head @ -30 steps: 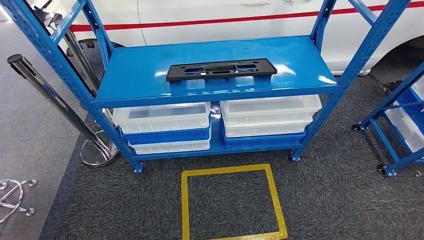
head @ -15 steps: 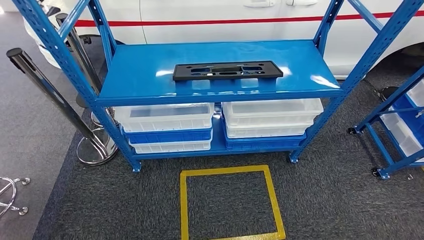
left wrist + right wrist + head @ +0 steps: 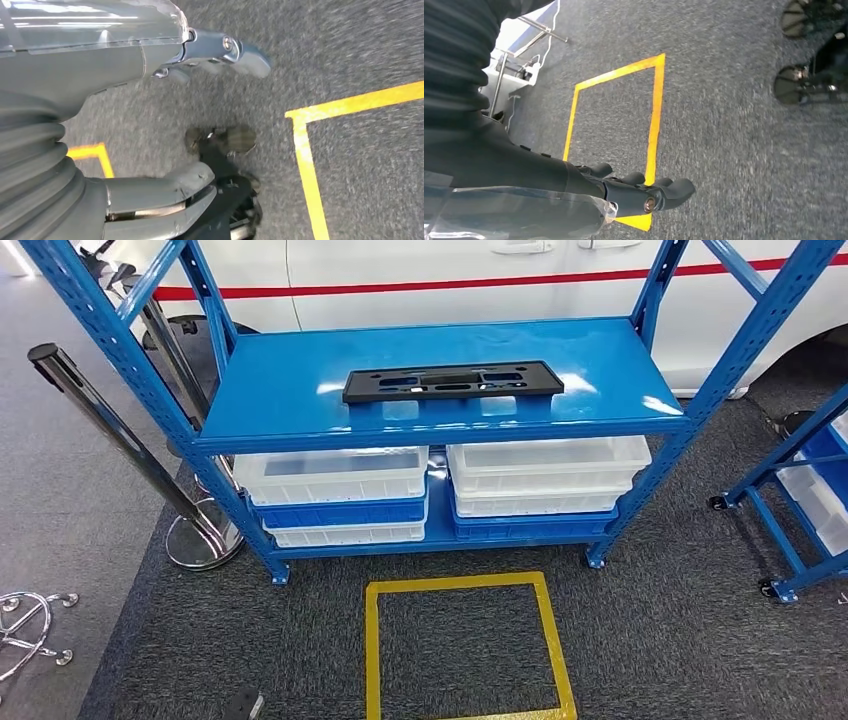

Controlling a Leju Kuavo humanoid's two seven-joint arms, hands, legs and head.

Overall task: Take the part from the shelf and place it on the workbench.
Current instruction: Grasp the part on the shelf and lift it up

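While you look from the head view, you have a flat black plastic part, long and rectangular with slots cut through it, lying on the glossy blue metal top board of the shelf, near that board's front edge and roughly midway along it. Under that board you can see six shallow crates in two stacks side by side: on the left a clear crate over a blue crate over another clear one, on the right two clear crates over a blue one; what lies inside them you cannot tell. On the rough dark grey carpet in front of the shelf, yellow tape marks a square outline. A shiny chrome post on a round base leans at the shelf's left side, and a white car body with a red stripe stands behind. Your left hand hangs over the carpet with thumb and fingers spread apart, holding nothing. Your right hand also hangs over the carpet above the tape; its dark fingers reach out loosely and grip nothing.
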